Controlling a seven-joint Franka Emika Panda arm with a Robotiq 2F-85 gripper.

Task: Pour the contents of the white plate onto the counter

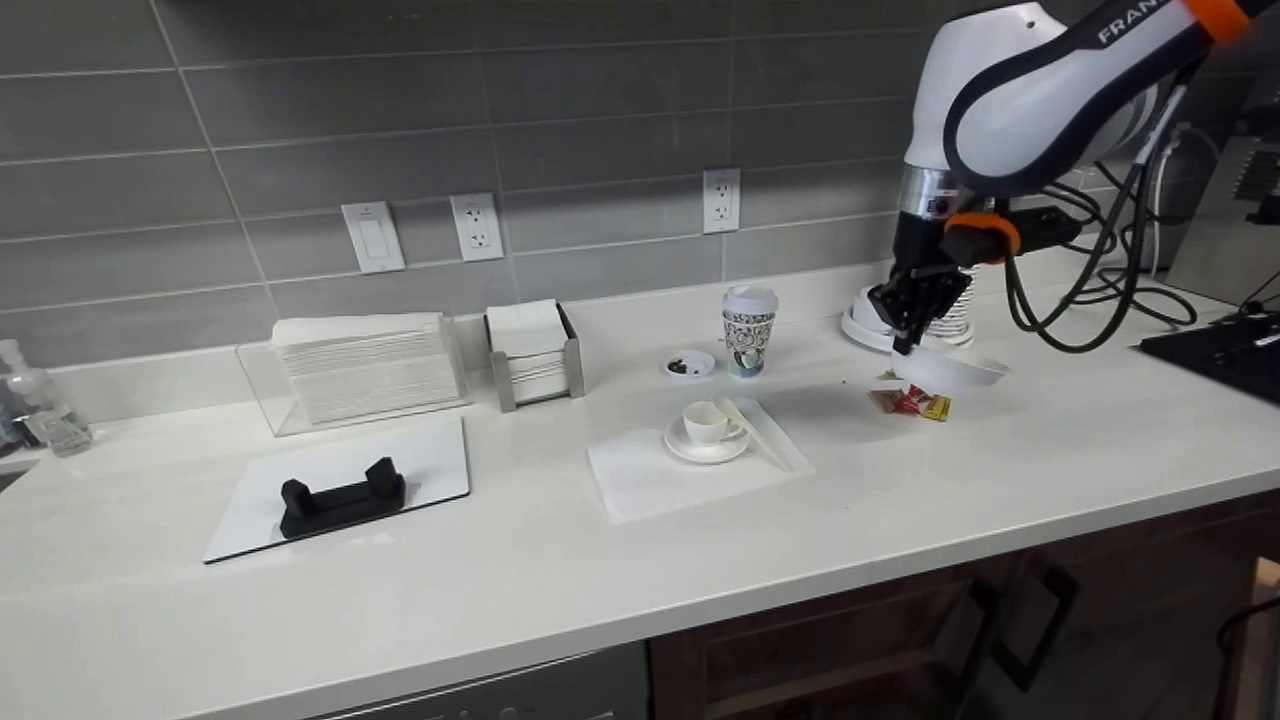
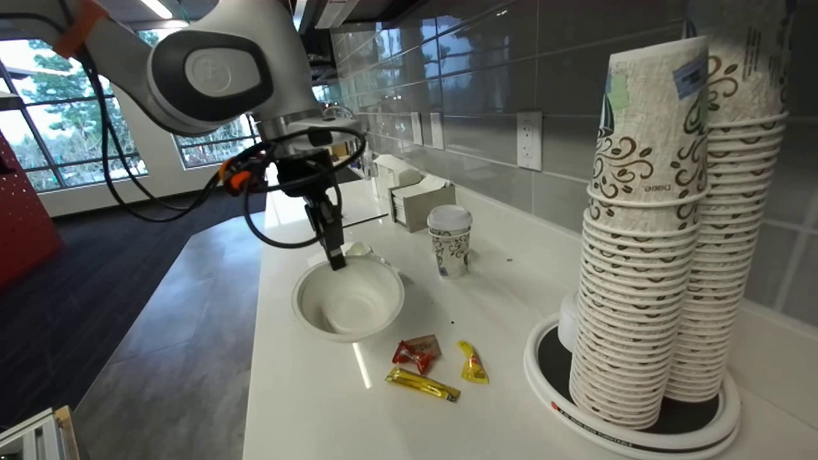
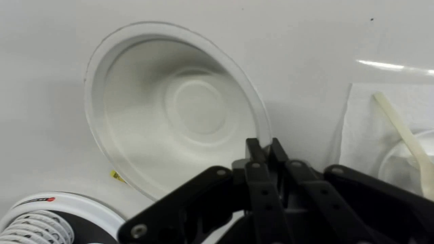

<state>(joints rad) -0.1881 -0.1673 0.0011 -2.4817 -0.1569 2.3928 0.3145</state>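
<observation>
The pincer [image 3: 265,145] is clenching the rim of the white bowl [image 3: 200,108], holding it tilted above the surface [image 2: 307,396]. A brown packet [image 2: 428,344], a red packet [image 2: 414,358], a long yellow packet [image 2: 422,384] and a short yellow packet [image 2: 473,365] are lying on the surface, near the bowl.

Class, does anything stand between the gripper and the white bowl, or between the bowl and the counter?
Nothing visible blocks the gripper: it grips the white bowl by the rim. Small packets lie on the counter near the bowl; whether any sits directly beneath is unclear.
</observation>
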